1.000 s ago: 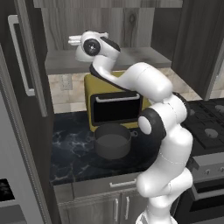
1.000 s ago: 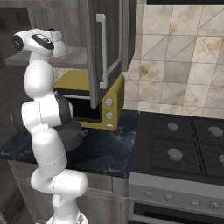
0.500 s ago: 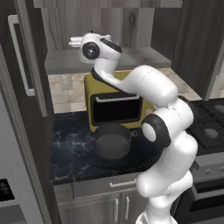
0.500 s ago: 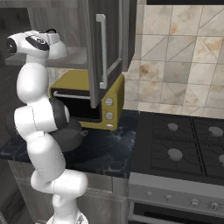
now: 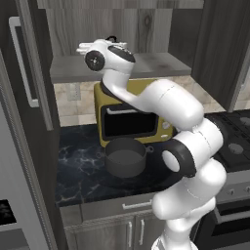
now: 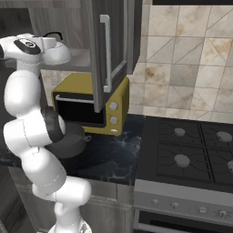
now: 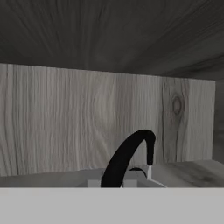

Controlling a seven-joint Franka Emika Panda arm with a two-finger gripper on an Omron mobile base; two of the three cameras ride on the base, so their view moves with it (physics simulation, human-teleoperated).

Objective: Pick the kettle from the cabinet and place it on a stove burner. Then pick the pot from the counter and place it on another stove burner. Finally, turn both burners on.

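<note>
The kettle's thin black arched handle (image 7: 127, 159) curves up right at the bottom of the hand view, against the grey wood-grain back wall of the cabinet (image 7: 87, 118), and the gripper's jaws are all but closed, though what they pinch, if anything, can't be made out. From the base views the hand (image 5: 105, 56) sits over the cabinet shelf (image 5: 156, 63) with the handle peeking above it. Below, the pot (image 5: 125, 156) rests on the counter (image 5: 83, 171) in front of the yellow microwave (image 5: 134, 119), the black cooktop (image 6: 186, 150) off to the right.
</note>
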